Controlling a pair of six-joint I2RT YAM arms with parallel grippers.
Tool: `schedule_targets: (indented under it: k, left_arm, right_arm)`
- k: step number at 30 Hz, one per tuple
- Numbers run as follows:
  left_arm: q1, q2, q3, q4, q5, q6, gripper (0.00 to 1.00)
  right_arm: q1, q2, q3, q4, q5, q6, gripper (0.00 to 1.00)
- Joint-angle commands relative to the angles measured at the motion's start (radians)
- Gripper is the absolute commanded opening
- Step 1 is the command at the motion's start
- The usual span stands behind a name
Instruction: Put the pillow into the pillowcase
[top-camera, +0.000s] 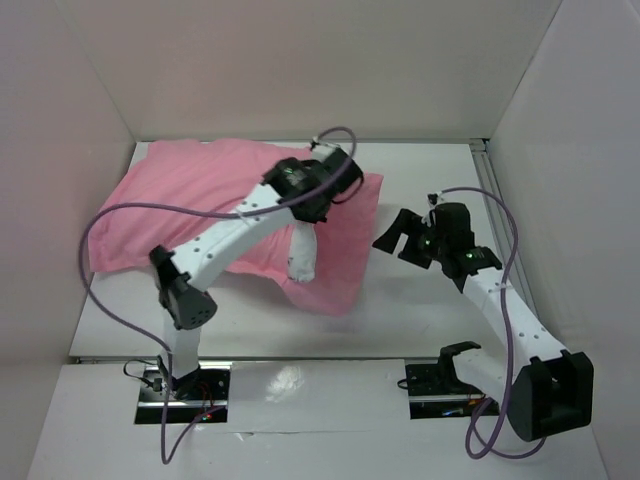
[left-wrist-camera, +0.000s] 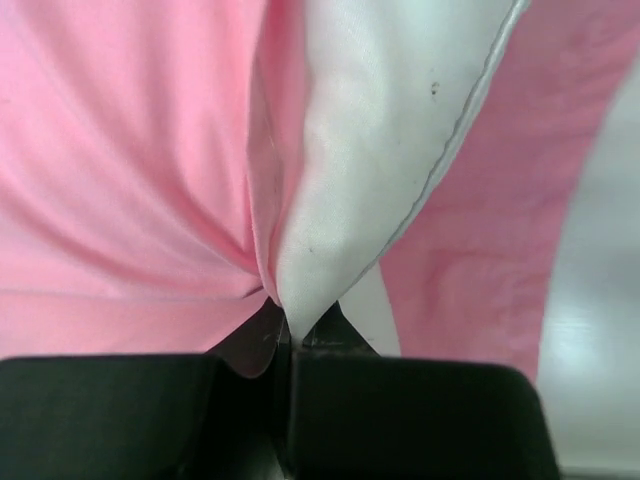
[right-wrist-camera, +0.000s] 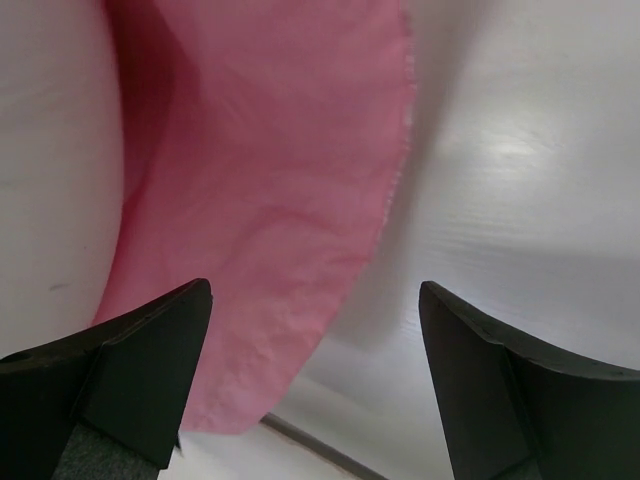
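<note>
The pink pillowcase (top-camera: 190, 190) lies rumpled across the back left of the table, its lower flap reaching toward the middle. A white corner of the pillow (top-camera: 302, 255) pokes out of it; the rest of the pillow is hidden under pink cloth. My left gripper (top-camera: 308, 222) is shut on that corner. In the left wrist view the jaws (left-wrist-camera: 285, 335) pinch the tip of the white pillow (left-wrist-camera: 370, 130), with a fold of pillowcase (left-wrist-camera: 120, 150) pressed against it. My right gripper (top-camera: 395, 240) hangs open just right of the flap, and the pillowcase edge (right-wrist-camera: 260, 180) shows past its empty fingers (right-wrist-camera: 315, 300).
White walls enclose the table (top-camera: 420, 310) on three sides. A metal rail (top-camera: 490, 190) runs along the right edge. Purple cables (top-camera: 100, 250) loop off both arms, the left one sagging out over the table's left side.
</note>
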Motion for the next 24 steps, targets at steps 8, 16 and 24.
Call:
schedule_targets:
  k: [8,16,24]
  left_arm:
    - [0.234,-0.295,-0.122,0.257,0.577,0.121,0.0]
    - [0.297,-0.285,-0.05,0.276,0.722,0.112,0.0]
    - [0.378,-0.315,-0.039,0.316,0.883,0.092,0.0]
  right_arm:
    - [0.254,0.182,0.27,0.318,-0.01,0.061,0.67]
    - [0.447,0.525,0.432,0.449,0.104,0.101,0.48]
    - [0.475,0.746,0.498,0.527,0.187,0.152,0.64]
